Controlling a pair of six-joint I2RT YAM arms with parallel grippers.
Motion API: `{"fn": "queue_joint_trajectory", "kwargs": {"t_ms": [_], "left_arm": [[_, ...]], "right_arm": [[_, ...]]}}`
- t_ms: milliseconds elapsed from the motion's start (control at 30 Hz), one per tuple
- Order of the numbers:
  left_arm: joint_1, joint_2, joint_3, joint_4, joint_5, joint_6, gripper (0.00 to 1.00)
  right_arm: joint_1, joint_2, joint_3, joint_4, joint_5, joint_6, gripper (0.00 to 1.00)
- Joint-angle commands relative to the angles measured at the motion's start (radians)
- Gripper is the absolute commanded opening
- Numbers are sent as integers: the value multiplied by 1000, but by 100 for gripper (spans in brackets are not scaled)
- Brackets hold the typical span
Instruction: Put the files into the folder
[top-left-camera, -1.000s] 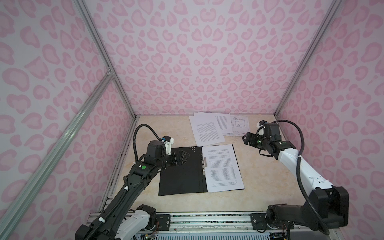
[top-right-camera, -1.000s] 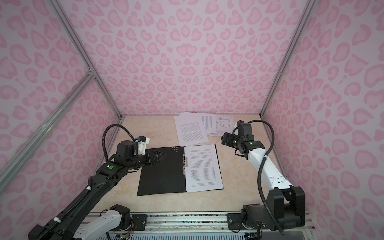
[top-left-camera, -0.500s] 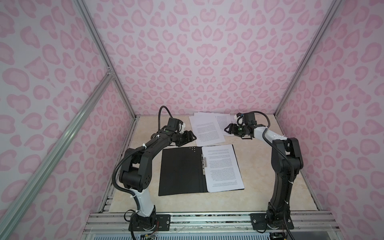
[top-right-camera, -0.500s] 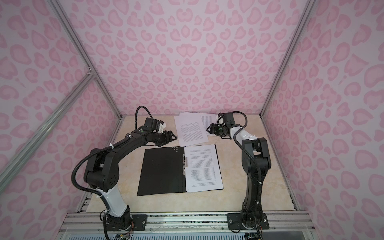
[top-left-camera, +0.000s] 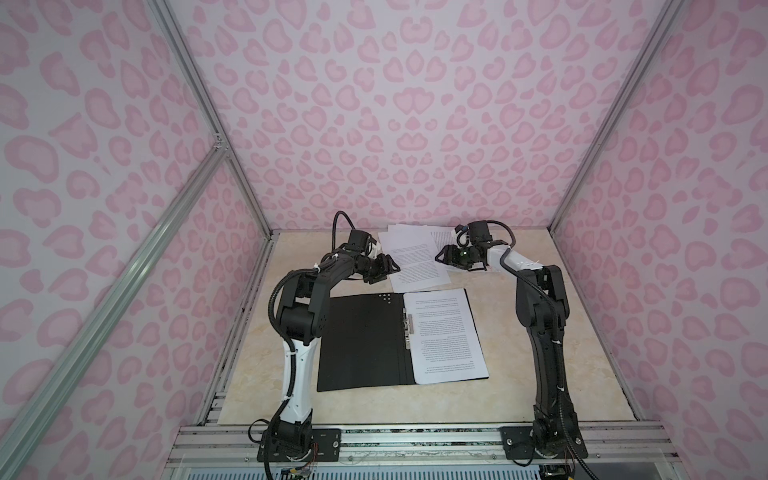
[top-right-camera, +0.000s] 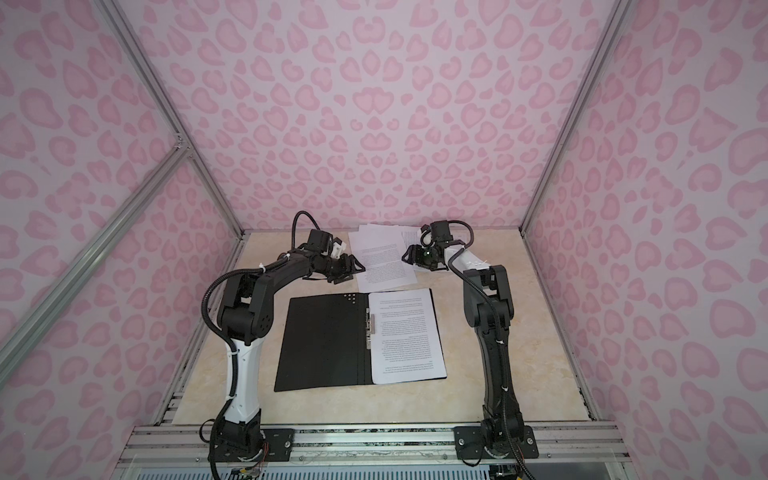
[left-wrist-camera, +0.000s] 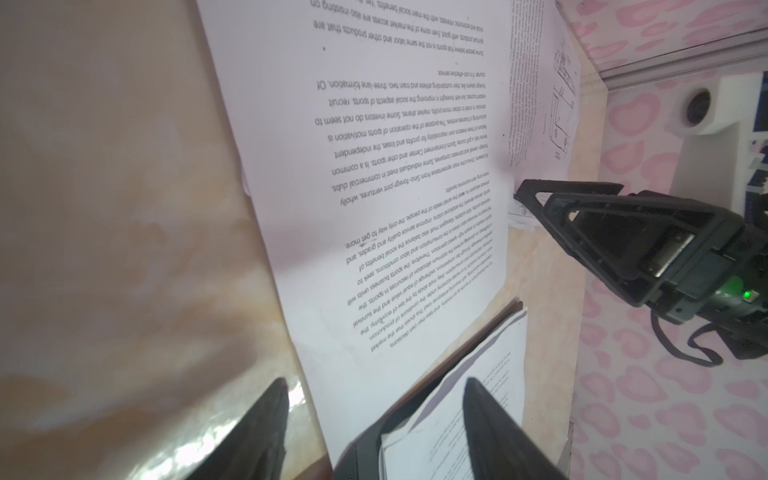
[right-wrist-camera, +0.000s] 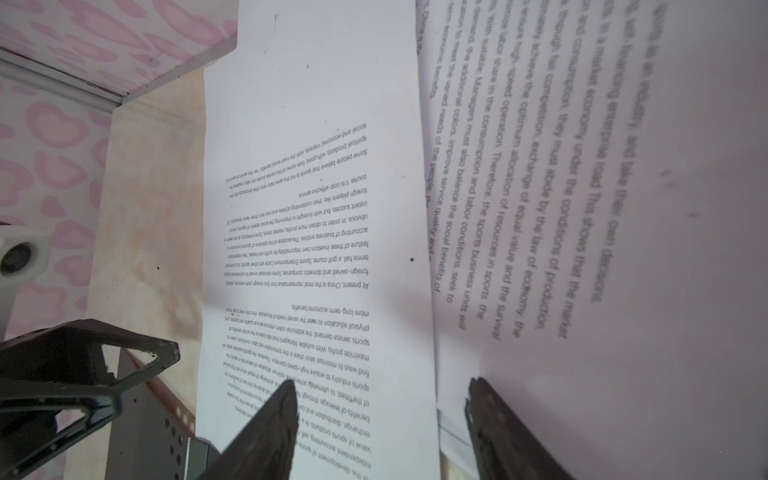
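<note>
Both hands open: left hand (top-left-camera: 386, 266) and right hand (top-left-camera: 444, 257) flank loose files (top-left-camera: 415, 259) at table (top-left-camera: 519, 353) back, beyond open folder (top-left-camera: 361, 340). Pinch top sheet's opposite edges together, lift level, avoid dragging lower sheets.

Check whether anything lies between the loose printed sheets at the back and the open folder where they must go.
Nothing visible does. The loose sheets lie just behind the open folder, close to its far edge. One printed sheet already lies on the folder's right half, flat, so it should not block the others.
</note>
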Motion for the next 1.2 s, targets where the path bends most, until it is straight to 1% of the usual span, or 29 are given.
{"fn": "queue_joint_trajectory", "kwargs": {"t_ms": [0,200,267,333,667,767,867,1000,1167], "left_arm": [[1,42,44,-25,36,9,64],[0,93,79,-52,38,9,60],[0,98,79,-53,36,8,59],[0,105,85,-55,37,8,58],[6,131,96,-80,35,25,54],[6,133,92,-90,34,32,54],[7,135,88,-99,34,42,54],[7,144,87,-104,47,45,53],[6,139,73,-105,43,53,52]], "right_arm": [[5,31,35,-59,8,-23,66],[16,94,121,-141,-52,-21,66],[17,121,161,-184,-95,-27,67],[15,133,171,-183,-154,-17,67],[-4,94,159,-82,-339,53,70],[-6,86,164,-45,-359,49,71],[-6,107,210,-39,-379,30,72],[-7,165,289,-9,-441,56,69],[-3,195,351,20,-422,68,68]]}}
